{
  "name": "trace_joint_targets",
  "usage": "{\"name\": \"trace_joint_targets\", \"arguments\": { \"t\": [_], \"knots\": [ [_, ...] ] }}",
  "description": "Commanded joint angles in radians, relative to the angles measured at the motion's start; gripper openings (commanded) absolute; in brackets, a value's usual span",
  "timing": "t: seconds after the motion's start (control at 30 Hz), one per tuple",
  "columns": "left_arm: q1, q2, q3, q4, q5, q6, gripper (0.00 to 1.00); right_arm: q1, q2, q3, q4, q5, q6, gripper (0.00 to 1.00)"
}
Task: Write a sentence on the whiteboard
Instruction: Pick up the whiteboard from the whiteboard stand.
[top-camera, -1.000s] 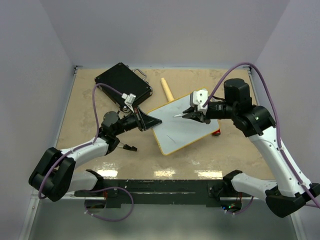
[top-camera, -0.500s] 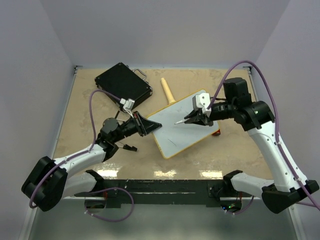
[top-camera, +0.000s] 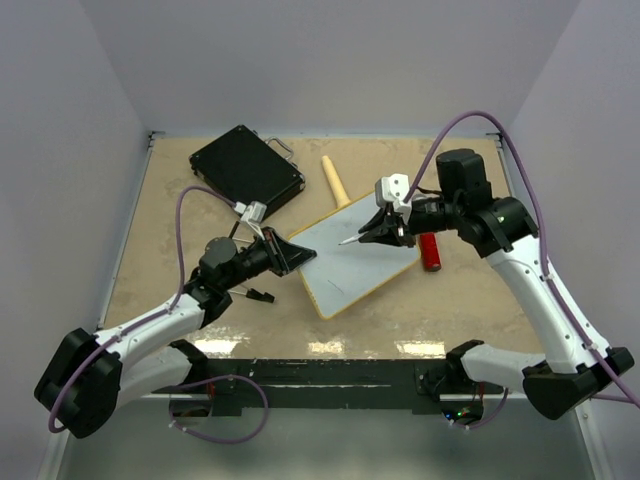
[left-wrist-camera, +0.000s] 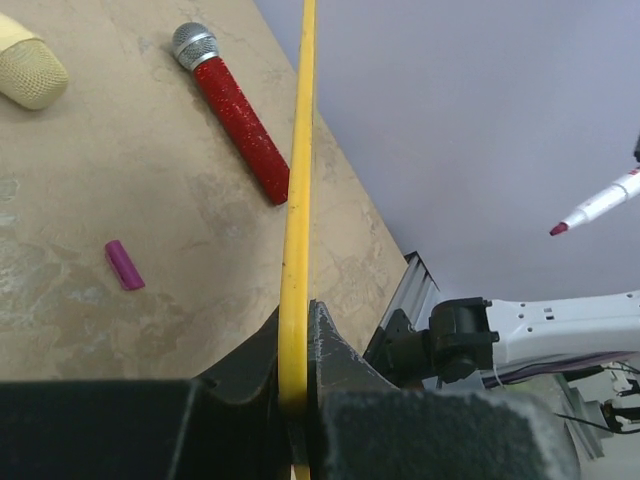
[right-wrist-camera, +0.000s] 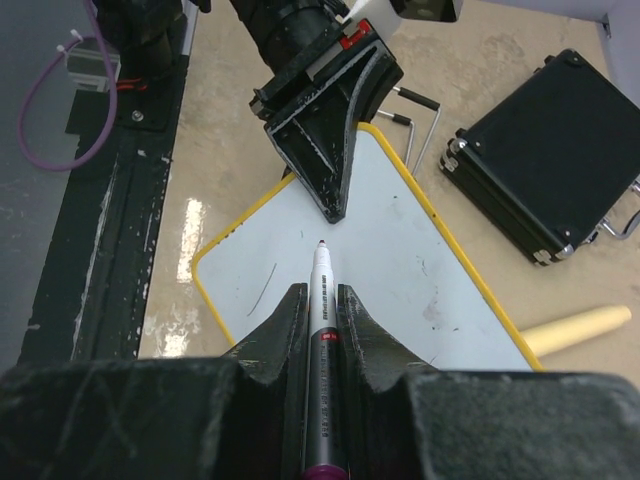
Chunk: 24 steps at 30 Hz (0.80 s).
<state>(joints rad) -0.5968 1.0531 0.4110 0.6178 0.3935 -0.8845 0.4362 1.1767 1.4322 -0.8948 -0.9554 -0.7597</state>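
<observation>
The whiteboard (top-camera: 355, 262), white with a thin yellow frame, is held tilted above the table's middle. My left gripper (top-camera: 290, 250) is shut on its left edge; in the left wrist view the yellow frame (left-wrist-camera: 298, 200) runs edge-on between the jaws of that gripper (left-wrist-camera: 295, 312). My right gripper (top-camera: 380, 228) is shut on a white marker (right-wrist-camera: 322, 320) with a magenta tip, which hovers well above the board's face (right-wrist-camera: 390, 260). That face bears only a thin grey stroke and some specks; the sentence is not in view.
A black case (top-camera: 247, 170) lies at the back left, with a cream microphone beside it. A red glitter microphone (top-camera: 430, 250) lies by the board's right corner. A small magenta cap (left-wrist-camera: 125, 265) lies on the tan table under the board.
The left gripper has pulled the whiteboard leftward, uncovering the red microphone. The right gripper has followed to the left with the marker, staying over the board.
</observation>
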Motion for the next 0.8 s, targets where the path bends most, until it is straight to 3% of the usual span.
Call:
{"name": "trace_joint_targets", "arguments": {
  "t": [0.0,0.4,0.77],
  "knots": [
    [-0.005,-0.062,0.055,0.083,-0.028,-0.001,0.0,0.053,-0.019,0.017,0.091,0.05,0.094,0.0],
    [-0.005,-0.018,0.089,0.132,0.028,0.022,0.0,0.062,-0.025,-0.007,0.039,0.0,-0.018,0.0],
    [-0.005,-0.002,0.058,0.2,0.027,-0.011,0.0,0.039,-0.02,-0.029,0.121,0.02,0.074,0.0]
  ]
}}
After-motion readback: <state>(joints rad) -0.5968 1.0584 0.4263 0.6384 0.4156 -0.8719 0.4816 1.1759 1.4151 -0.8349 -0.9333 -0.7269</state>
